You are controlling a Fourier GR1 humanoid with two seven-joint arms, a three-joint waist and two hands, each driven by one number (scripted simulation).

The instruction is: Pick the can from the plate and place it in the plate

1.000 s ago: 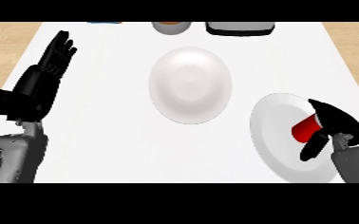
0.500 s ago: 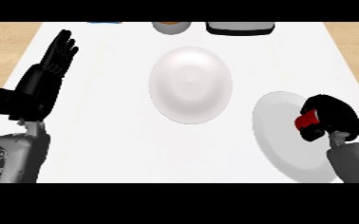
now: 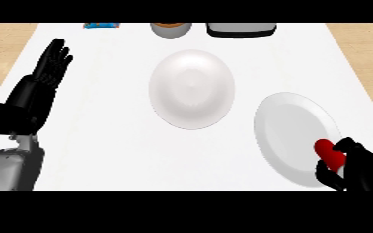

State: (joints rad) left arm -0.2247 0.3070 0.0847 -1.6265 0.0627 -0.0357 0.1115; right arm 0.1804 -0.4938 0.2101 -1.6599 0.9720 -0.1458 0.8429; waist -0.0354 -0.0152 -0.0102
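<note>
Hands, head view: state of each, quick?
Left hand: open, holding nothing, fingers up at the view's left.
Right hand: shut, curled round the red can.

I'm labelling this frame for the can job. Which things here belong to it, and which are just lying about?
Part of the job: can; right robot hand, curled round it; right plate; middle plate.

Lying about: blue item, bowl and dark box along the far edge; left robot hand, resting open at the left.

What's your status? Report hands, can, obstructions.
Left hand open, resting at left. Right hand shut on can at edge of right plate. Nothing lies on centre plate.
</note>
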